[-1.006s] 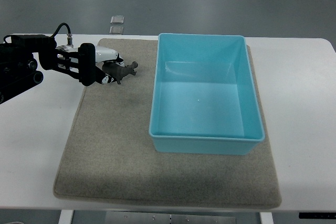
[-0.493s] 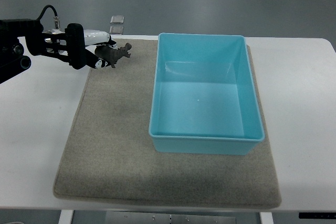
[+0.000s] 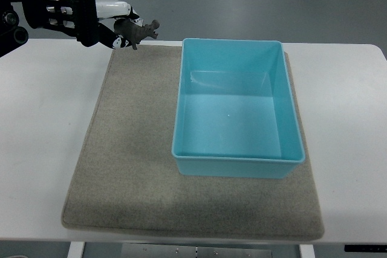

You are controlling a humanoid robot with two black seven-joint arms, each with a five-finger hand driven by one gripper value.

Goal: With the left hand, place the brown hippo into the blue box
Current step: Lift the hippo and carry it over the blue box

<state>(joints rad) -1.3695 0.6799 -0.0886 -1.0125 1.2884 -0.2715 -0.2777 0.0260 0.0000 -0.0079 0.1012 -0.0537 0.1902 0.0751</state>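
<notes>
Nearest you lies the grey-beige felt mat (image 3: 133, 173) spread over the white tabletop (image 3: 42, 149), and on its right half sits the open light-blue plastic box (image 3: 239, 167), empty, its mouth up so a toy can simply be dropped in from above. Look further back and left: your black-and-white left hand (image 3: 106, 19) reaches in from the left edge, held above the mat's far left corner, its fingers closed on the small brown hippo figure (image 3: 139, 30), which juts out toward the box. The hippo hangs in the air, clear of the mat and left of the box's far-left corner, so the carry across the rim looks like the step in hand. You cannot see how many fingers actually pinch the toy; the hand's body hides the contact, and the arm is cut off by the frame. Your right hand does not show.
</notes>
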